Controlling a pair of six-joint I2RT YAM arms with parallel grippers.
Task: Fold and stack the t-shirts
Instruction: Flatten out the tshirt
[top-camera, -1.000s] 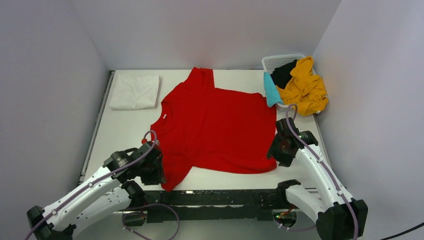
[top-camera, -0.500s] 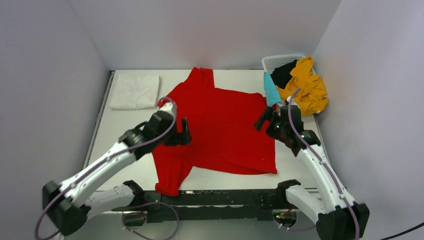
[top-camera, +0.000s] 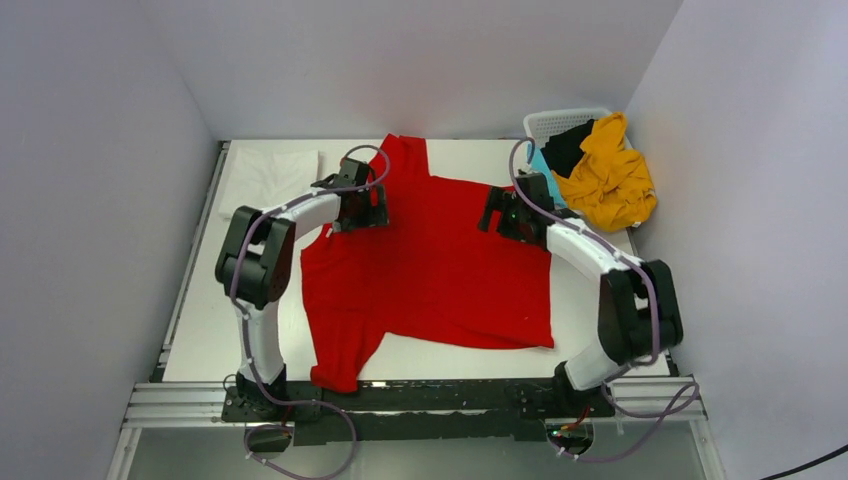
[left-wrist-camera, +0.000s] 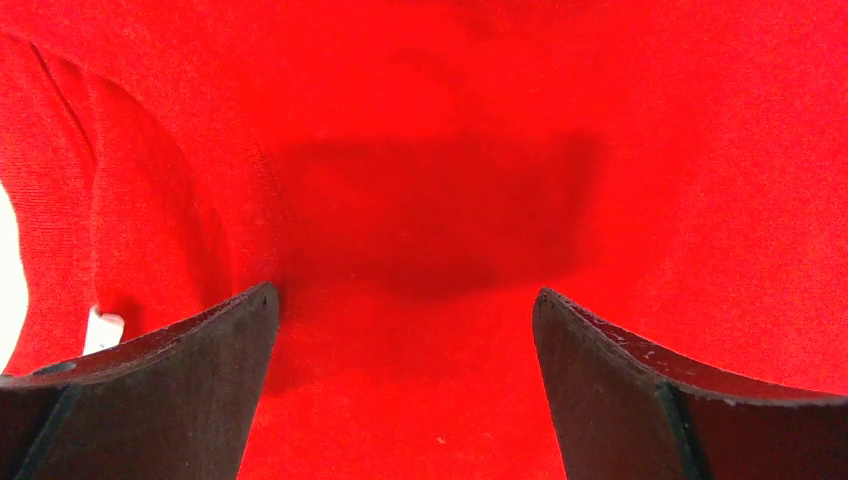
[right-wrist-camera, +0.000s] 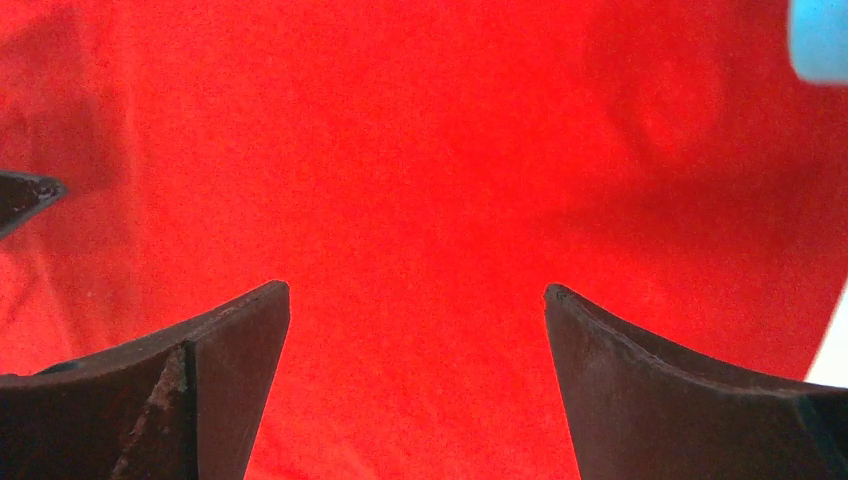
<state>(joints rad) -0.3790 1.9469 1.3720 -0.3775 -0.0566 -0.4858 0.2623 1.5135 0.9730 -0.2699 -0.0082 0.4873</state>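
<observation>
Top external view: progress of the fold-and-stack task. 1 white t-shirt (top-camera: 268, 178) lies folded into a flat rectangle at the far-left corner of the table (top-camera: 235, 300); judged from this, it is the only finished item and the start of the stack. The red t-shirt (top-camera: 440, 275) is spread open across the middle of the table and is not yet folded. At least 3 more shirts wait in or over the white lattice basket (top-camera: 560, 121) at the far right: a mustard-yellow t-shirt (top-camera: 612, 180) spilling over the rim, a black t-shirt (top-camera: 568, 147) inside, and a teal t-shirt (right-wrist-camera: 820, 35) at the basket's near-left side. Most of the task therefore remains.

Appearance of the red t-shirt: neck opening toward the left, hem toward the right, 1 sleeve reaching the far edge and the other hanging toward the near edge. The body lies mostly smooth, with shallow creases near the collar.

Left and right wrist views: the left gripper (left-wrist-camera: 405, 295) and the right gripper (right-wrist-camera: 415, 290) are both released, jaws spread wide with nothing between them, poised over the far part of the red cloth, left near the collar, right near the hem-side corner.
</observation>
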